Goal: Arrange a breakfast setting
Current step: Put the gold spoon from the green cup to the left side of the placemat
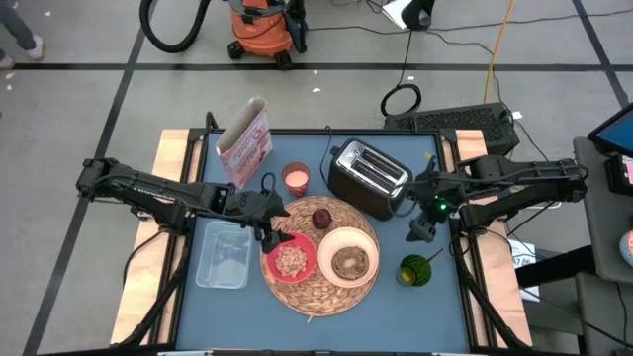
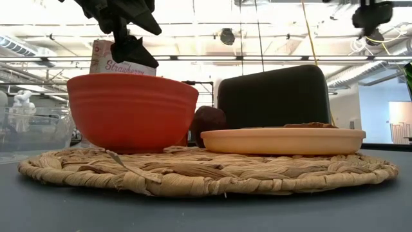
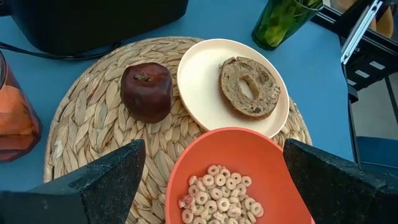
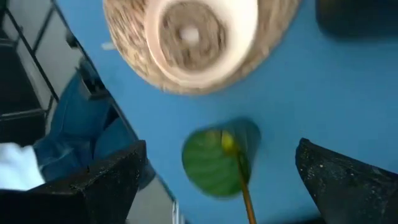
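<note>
A round woven straw mat point(image 1: 318, 289) lies mid-table. On it sit a red bowl point(image 1: 290, 259) of cereal rings, a cream plate point(image 1: 348, 257) bearing a browned round toast with a hole point(image 3: 250, 87), and a dark red fruit point(image 1: 322, 219). A slim gold spoon point(image 4: 242, 186) stands in a green cup point(image 1: 415, 270) right of the mat. My left gripper point(image 1: 272, 229) is open, hovering over the bowl's far-left rim point(image 3: 211, 149). My right gripper point(image 1: 420, 229) is open above the green cup point(image 4: 221, 146), touching nothing.
A black toaster point(image 1: 368, 178) stands behind the mat, a pink cup point(image 1: 296, 179) and a cereal box point(image 1: 245, 143) at the far left. A clear plastic container point(image 1: 224, 254) lies left of the mat. Bare blue table shows along the near edge.
</note>
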Controlling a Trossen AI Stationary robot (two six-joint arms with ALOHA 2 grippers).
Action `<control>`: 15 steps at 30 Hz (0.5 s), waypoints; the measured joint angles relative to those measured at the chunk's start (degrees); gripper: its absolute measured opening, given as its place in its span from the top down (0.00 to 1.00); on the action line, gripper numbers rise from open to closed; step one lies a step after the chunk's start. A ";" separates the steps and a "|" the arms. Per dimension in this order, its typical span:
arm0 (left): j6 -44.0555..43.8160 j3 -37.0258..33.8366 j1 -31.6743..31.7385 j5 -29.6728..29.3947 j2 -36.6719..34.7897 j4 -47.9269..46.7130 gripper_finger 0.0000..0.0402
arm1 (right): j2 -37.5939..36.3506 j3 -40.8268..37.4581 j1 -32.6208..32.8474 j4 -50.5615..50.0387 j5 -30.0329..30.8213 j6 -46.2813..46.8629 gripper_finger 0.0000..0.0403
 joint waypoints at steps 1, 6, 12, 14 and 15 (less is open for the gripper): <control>0.01 0.00 0.00 -0.01 0.00 0.00 0.04 | 0.00 0.00 -0.02 -1.40 -0.99 0.79 0.01; 0.01 0.00 0.00 -0.01 0.00 0.00 0.04 | 0.00 0.00 0.04 -5.84 -4.07 3.22 0.01; 0.01 0.00 0.00 0.01 0.00 0.00 0.04 | 0.00 0.00 0.04 -9.19 -4.10 6.00 0.01; 0.01 0.00 0.00 0.00 0.00 0.00 0.04 | 0.00 0.00 0.02 -9.76 -4.10 6.84 0.01; 0.01 0.00 0.00 -0.01 0.00 0.00 0.04 | 0.00 0.00 0.02 -9.85 -4.22 6.86 0.01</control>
